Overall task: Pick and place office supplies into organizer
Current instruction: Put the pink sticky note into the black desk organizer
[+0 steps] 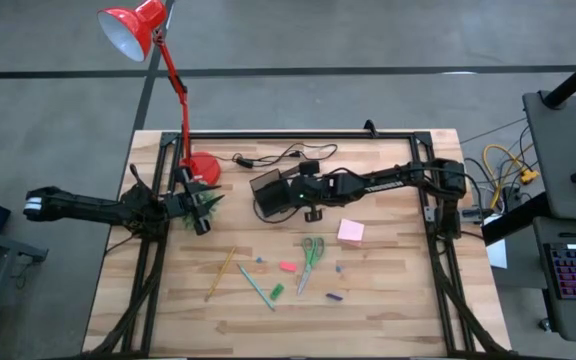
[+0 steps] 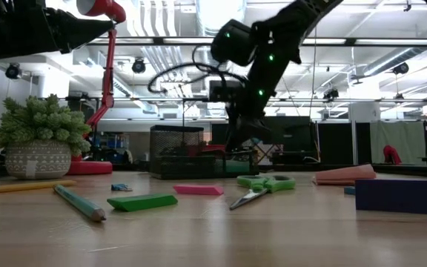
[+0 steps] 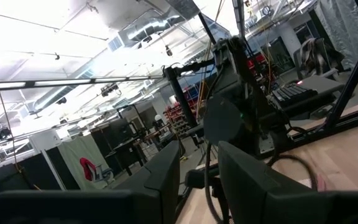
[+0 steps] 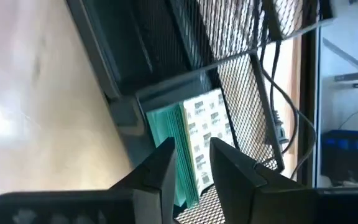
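Right gripper [image 4: 191,162]: fingers slightly apart over a white green-dotted cube [image 4: 207,134] lying in the black mesh organizer [image 1: 268,192]; contact not discernible (fingertips partly mask it). Right arm stretched across the table's far side. Left gripper [image 1: 200,213]: near the red lamp [image 1: 204,167] base, fingers partly open. Scissors [image 1: 311,253], pink pad [image 1: 350,232], pencil [image 1: 220,274], pen [image 1: 255,287] lie on the table.

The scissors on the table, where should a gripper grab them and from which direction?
Grip the scissors across the closed blades, just below the green handles, coming straight down from above. They lie flat with clear wood on both sides; the blades are narrow enough for the jaws, while the looped handles are wider.
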`<state>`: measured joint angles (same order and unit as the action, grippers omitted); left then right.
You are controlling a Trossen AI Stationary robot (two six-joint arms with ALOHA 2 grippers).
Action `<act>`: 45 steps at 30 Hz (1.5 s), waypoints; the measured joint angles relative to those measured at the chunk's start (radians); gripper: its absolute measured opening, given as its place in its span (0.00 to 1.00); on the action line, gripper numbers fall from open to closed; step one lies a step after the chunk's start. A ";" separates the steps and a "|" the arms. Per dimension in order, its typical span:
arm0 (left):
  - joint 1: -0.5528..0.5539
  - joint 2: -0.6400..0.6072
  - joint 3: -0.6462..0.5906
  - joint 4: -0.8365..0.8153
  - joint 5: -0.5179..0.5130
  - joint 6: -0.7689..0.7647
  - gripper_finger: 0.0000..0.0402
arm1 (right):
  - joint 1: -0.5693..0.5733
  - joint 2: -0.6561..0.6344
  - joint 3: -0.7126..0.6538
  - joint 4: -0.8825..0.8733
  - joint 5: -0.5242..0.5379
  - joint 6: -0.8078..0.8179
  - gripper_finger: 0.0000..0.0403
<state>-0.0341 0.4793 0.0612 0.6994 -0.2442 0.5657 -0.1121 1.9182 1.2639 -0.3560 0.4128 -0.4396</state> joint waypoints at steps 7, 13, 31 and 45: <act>0.000 0.000 0.000 0.000 0.000 0.000 0.24 | 0.068 0.000 0.111 -0.197 0.044 0.149 0.19; 0.000 0.000 -0.002 0.000 0.000 0.000 0.24 | 0.147 0.000 0.165 -0.359 0.110 0.256 0.18; 0.000 0.000 -0.001 0.000 0.000 0.000 0.24 | 0.356 -0.010 0.192 -0.913 -0.023 0.776 0.16; 0.000 -0.002 0.001 -0.001 0.000 0.001 0.24 | 0.435 -0.019 0.119 -0.860 -0.051 0.839 0.41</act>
<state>-0.0343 0.4770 0.0625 0.6987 -0.2443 0.5671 0.3233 1.8988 1.3825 -1.2161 0.3614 0.3998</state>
